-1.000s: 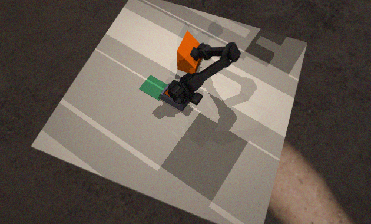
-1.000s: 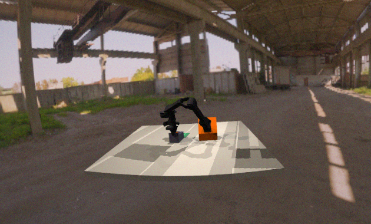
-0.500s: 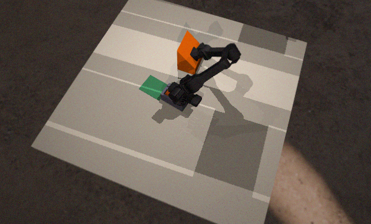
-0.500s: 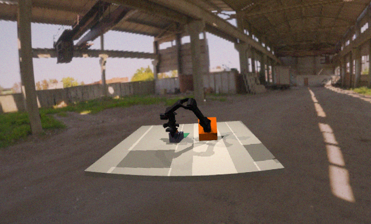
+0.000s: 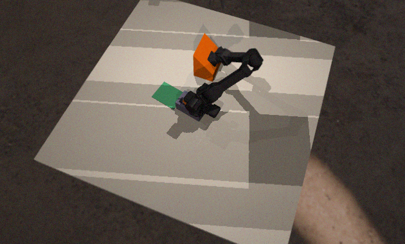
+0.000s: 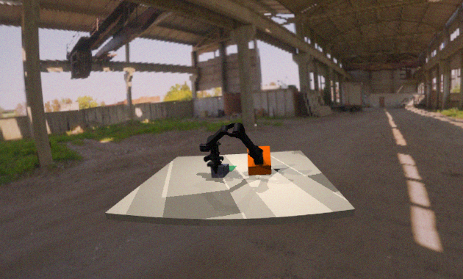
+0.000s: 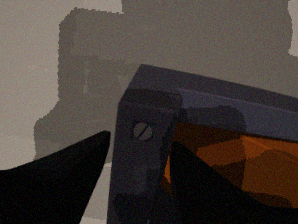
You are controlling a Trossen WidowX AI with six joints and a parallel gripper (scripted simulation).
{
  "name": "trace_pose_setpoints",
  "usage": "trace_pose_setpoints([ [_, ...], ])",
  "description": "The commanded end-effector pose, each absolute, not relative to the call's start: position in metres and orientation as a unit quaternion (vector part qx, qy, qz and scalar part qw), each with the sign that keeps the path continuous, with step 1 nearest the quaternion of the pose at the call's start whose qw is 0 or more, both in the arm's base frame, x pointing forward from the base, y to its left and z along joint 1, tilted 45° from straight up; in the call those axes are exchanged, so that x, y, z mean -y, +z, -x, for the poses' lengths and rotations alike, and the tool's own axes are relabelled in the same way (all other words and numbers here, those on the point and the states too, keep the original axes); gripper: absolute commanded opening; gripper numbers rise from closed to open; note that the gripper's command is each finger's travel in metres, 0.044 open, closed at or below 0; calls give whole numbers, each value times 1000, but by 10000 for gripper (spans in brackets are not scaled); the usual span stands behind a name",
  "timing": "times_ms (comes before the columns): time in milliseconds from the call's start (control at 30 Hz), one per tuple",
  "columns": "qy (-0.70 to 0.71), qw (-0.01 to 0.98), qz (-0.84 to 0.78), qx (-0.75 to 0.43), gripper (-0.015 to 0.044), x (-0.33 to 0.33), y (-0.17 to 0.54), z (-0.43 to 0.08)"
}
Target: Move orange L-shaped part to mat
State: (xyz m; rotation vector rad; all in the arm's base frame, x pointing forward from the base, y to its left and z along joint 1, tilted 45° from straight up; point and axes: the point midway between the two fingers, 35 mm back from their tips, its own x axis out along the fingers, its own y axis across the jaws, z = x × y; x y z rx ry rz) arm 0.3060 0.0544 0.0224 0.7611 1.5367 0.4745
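The grey tray [image 5: 189, 114] [image 6: 222, 172] [image 7: 132, 170] lies under the arm. The orange part [image 5: 184, 102] [image 7: 270, 172] is inside its pocket, mostly hidden by the arm in the top view and by a finger in the wrist view. Whether it lies level or slightly tipped is not clear. My gripper [image 7: 140, 143] is part open and low over one end of the tray. In the wrist view the left fingertip is outside the end wall and the right one is over the pocket beside the part's near end. Nothing is pinched. The green mat [image 5: 166, 93] [image 6: 233, 168] adjoins the tray's other end.
A large orange block [image 5: 202, 58] [image 6: 259, 169] stands behind the tray, at the arm's base. The arm arches from it down to the tray. A screw head [image 7: 142, 130] shows on the tray's end wall. Shadows cross the pale table [image 5: 130, 138] [image 6: 300, 198].
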Motion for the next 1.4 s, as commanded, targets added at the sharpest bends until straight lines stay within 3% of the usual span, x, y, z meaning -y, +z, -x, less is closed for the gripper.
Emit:
trace_pose_setpoints([
  [0,207,630,-332,-671,180,-54,23,-306],
  [333,205,630,-335,-670,180,-51,40,-309],
  [633,204,630,-334,-671,180,22,97,-305],
  [1367,200,635,-339,-665,180,23,95,-308],
])
